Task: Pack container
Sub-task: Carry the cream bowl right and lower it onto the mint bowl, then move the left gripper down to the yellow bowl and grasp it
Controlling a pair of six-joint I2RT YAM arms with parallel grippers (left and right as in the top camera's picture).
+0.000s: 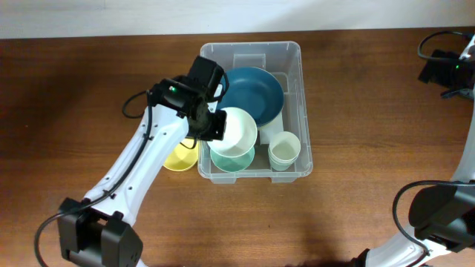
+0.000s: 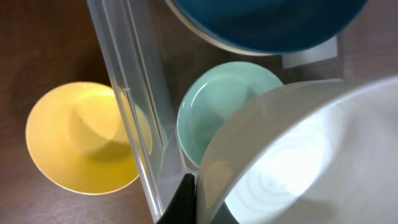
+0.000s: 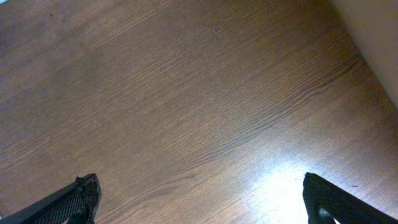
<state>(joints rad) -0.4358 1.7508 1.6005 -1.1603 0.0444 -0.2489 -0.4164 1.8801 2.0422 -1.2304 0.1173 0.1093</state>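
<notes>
Centrally on the brown wooden table (image 1: 74, 74), the container (image 1: 251, 46) is sitting upright with its mouth open. It is a large clear plastic rectangular bin with a rounded rim and see-through walls. In the left wrist view a pale rectangular label (image 2: 311, 55) is showing on its base.

Inside, a blue bowl (image 1: 252, 93) is lying toward the far end and a mint-green bowl (image 1: 236, 160) is resting on the base at the near end. A white cup (image 1: 284, 150) is standing upright in the near right corner.

The left hand (image 1: 214, 124) is reaching over the container's left wall and pinching the rim of a white bowl (image 1: 236, 129). The bowl is hanging just above the mint-green one and overlapping the blue bowl's edge.

Outside, a yellow bowl (image 1: 180, 157) is sitting on the table just beside the left wall.

The right hand (image 3: 202, 208) is hovering over bare table well apart from the container, its fingers (image 3: 78, 199) spread wide and holding nothing.
</notes>
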